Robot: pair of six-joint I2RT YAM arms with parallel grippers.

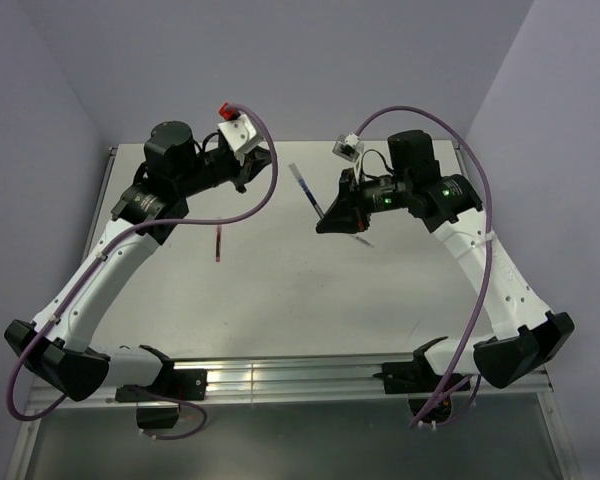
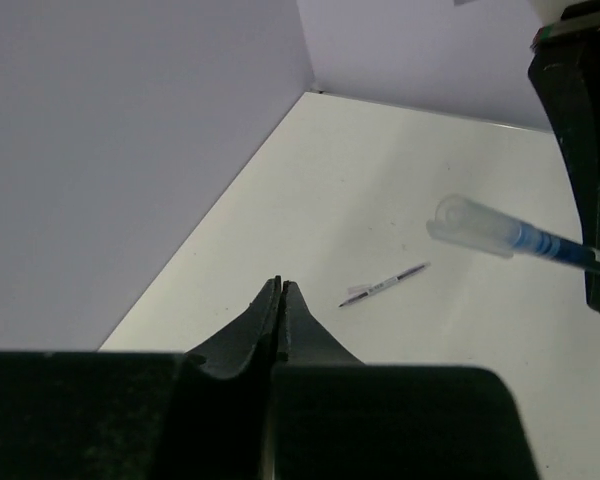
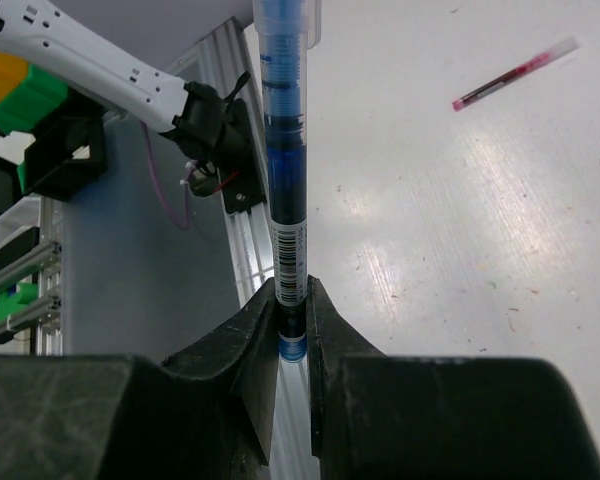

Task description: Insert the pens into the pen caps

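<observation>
My right gripper (image 3: pixel 293 292) is shut on the blue pen (image 3: pixel 283 150) near its back end and holds it above the table; in the top view this gripper (image 1: pixel 329 221) has the pen (image 1: pixel 304 187) pointing up and left. A translucent cap (image 2: pixel 467 224) sits over the pen's free end. My left gripper (image 2: pixel 280 284) is shut and empty, raised at the back left (image 1: pixel 248 178), apart from the pen. The red pen (image 1: pixel 218 245) lies on the table and also shows in the right wrist view (image 3: pixel 515 73). The pale pen (image 2: pixel 385 285) lies flat beside the right gripper (image 1: pixel 361 240).
The white table (image 1: pixel 280 310) has purple walls behind and on both sides. A metal rail (image 1: pixel 280 378) runs along the near edge between the arm bases. Purple cables loop over both arms.
</observation>
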